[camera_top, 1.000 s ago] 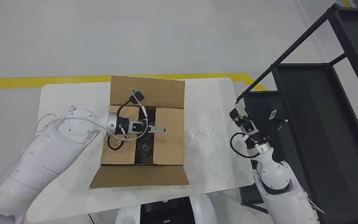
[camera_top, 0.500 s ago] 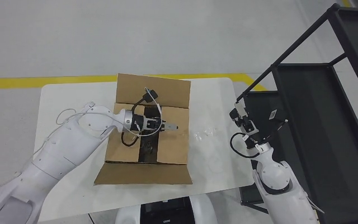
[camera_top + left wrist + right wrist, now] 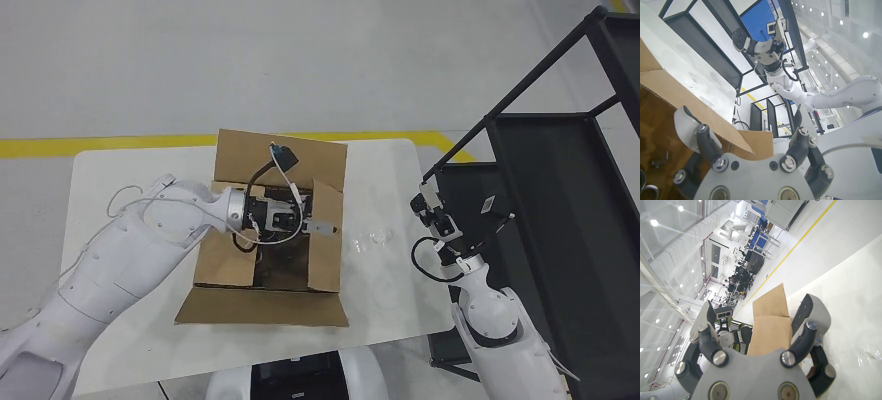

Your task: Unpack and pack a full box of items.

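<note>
Box (image 3: 262,305) access turns on our left gripper (image 3: 323,228): its fingers (image 3: 685,123) stand apart and empty, with the edge of the raised right flap (image 3: 326,255) lying between them; we cannot tell if it touches. The flap's long edge runs front to back. Just left of the flap, the dark items (image 3: 270,262) lie inside the box at mid table (image 3: 120,180). Our right gripper (image 3: 428,207), likewise spread and empty, hangs well apart by the shelf (image 3: 560,180), so we judge the left arm nearer.

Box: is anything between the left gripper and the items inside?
Only a side flap, half raised right at the open left gripper. The middle of the box opening looks uncovered.
</note>
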